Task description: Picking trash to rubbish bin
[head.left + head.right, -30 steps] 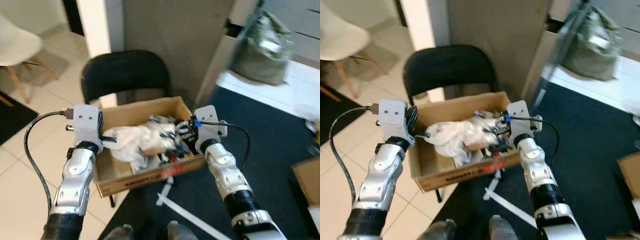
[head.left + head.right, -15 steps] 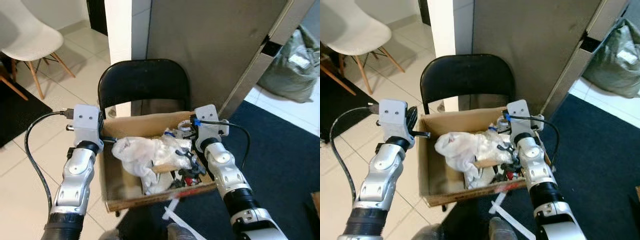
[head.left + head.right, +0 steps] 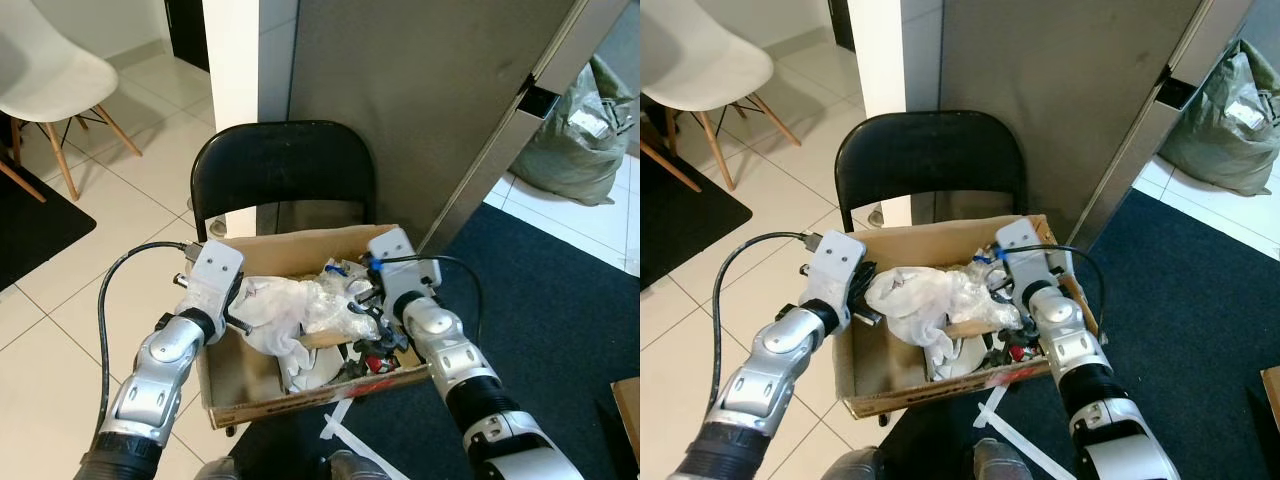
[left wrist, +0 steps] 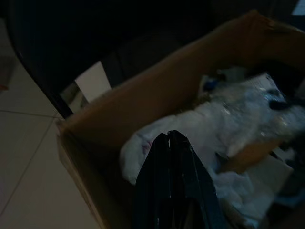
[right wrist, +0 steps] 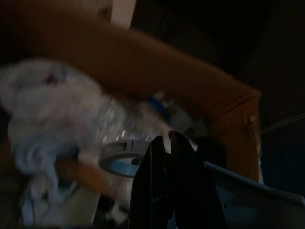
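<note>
White chair [image 3: 40,80]: far left, on the tiled floor, well apart from the box.
Left arm: bent at the elbow and angled up and inward from the near left, a black cable looping off its wrist.
Left tool [image 4: 172,143]: at the left wall of the box, its two black fingers pressed together with nothing between them, tips pointing at the white plastic bag.
Cardboard box [image 3: 262,392]: open-topped, resting on the seat of the black folding chair [image 3: 283,165], between the two arms.
White plastic bag [image 3: 280,305]: crumpled, in the left and middle of the box, lying on top of the other rubbish.
Other trash: crumpled clear plastic wrap with a small blue item beside it toward the far side of the box, a white ring-shaped piece [image 5: 119,151] near the right tool, and small dark and red bits in the near right corner.
Right arm: reaches up from the near right, forearm leaning inward over the right wall of the box.
Right tool [image 5: 167,139]: inside the right part of the box, fingers pressed together and holding nothing, just beside the white ring.
Grey panel [image 3: 430,90]: upright behind the chair.
Dark blue carpet [image 3: 570,300]: on the right.
Green bag [image 3: 580,125]: far right, on the floor.
</note>
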{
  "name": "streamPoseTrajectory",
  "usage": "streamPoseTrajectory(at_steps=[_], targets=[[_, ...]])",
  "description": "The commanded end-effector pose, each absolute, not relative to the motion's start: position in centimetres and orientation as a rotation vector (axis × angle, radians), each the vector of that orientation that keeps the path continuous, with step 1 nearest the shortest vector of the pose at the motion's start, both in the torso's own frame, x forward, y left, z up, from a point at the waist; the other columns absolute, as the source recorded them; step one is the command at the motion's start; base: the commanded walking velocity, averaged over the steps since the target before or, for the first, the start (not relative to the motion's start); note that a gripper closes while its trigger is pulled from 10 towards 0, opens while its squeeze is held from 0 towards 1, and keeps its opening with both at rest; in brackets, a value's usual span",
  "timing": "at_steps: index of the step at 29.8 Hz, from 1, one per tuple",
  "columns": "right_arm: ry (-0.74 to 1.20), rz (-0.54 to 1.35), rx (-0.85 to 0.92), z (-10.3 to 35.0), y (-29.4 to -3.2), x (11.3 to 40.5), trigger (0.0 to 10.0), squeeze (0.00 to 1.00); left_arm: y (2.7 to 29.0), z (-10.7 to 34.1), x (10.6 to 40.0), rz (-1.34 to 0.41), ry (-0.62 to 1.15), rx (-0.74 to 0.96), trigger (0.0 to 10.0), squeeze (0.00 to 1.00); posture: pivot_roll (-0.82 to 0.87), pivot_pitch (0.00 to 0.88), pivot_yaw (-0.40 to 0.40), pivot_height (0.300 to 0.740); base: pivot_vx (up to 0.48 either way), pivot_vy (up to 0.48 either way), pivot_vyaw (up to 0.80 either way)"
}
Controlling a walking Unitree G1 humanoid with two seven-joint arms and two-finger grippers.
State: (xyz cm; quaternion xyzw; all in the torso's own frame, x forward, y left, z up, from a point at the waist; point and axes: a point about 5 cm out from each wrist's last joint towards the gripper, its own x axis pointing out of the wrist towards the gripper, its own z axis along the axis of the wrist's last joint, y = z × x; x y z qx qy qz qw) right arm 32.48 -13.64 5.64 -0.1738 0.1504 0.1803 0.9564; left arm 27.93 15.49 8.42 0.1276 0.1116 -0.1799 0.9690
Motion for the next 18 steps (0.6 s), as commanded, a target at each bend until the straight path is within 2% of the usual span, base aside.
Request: streamPoseTrajectory(at_steps=[1,4,5,10,11,12,14,18], targets=[[0.350,0.379,-0.397,5.0,-14.1,32.3,10.0,0.00,15.2,8.1,27.6,-0.395,0.245,0.260,10.0,0.00,0.08,0.045,-0.080,0.740,0.000,0.000,0.00],[0.364,0.388,-0.406,4.7,-14.3,32.1,10.0,0.00,15.2,8.1,27.6,-0.393,0.250,0.261,10.0,0.00,0.07,0.047,-0.078,0.740,0.000,0.000,0.00],[0.363,0.401,-0.376,4.8,-14.2,32.0,10.0,1.00,15.2,8.1,27.6,-0.392,0.250,0.262,10.0,0.00,0.07,0.048,-0.077,0.740,0.000,0.000,0.00],[0.349,0.393,-0.325,5.1,-14.1,32.1,10.0,1.00,15.3,8.2,27.6,-0.386,0.250,0.269,10.0,0.00,0.07,0.048,-0.075,0.740,0.000,0.000,0.00],[0.337,0.373,-0.318,5.3,-14.2,32.3,10.0,0.91,15.4,8.3,27.7,-0.378,0.250,0.276,10.0,0.00,0.07,0.048,-0.075,0.740,0.000,0.000,0.00],[0.296,0.319,-0.264,5.9,-14.4,32.7,10.0,0.00,15.9,8.6,28.1,-0.319,0.235,0.292,10.0,0.00,0.08,0.049,-0.074,0.740,0.000,0.000,0.00],[0.278,0.299,-0.241,6.1,-14.5,32.9,10.0,0.00,16.1,8.7,28.3,-0.288,0.226,0.296,10.0,0.00,0.08,0.049,-0.074,0.740,0.000,0.000,0.00],[0.195,0.135,-0.150,7.7,-16.0,33.7,10.0,0.00,18.0,10.6,29.3,-0.052,0.105,0.231,10.0,0.00,0.08,0.049,-0.073,0.740,0.000,0.000,0.00]])
